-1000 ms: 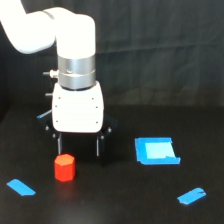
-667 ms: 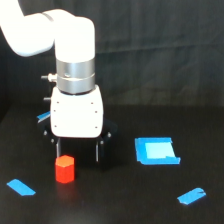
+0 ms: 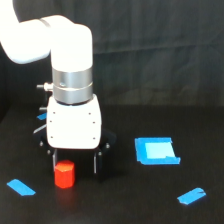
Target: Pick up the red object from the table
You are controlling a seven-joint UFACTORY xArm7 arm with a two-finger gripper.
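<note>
The red object (image 3: 64, 174) is a small red-orange block standing upright on the black table (image 3: 125, 200) at the exterior view's lower left. My gripper (image 3: 74, 163) hangs from the white arm directly over it, open. Two dark fingers (image 3: 95, 163) reach down to the table. The block sits between them, close to the finger on the exterior view's left, and its top is just under the white gripper body. I cannot tell whether a finger touches it.
A blue square patch (image 3: 156, 150) lies to the exterior view's right of the gripper. Blue tape strips lie at the lower left (image 3: 21, 187) and lower right (image 3: 191, 196). A small blue piece (image 3: 42, 117) shows behind the arm.
The gripper has moved toward the exterior view's left and nearer the camera. Its fingers now stand either side of the red object instead of beside it. The block has moved a little nearer the camera.
</note>
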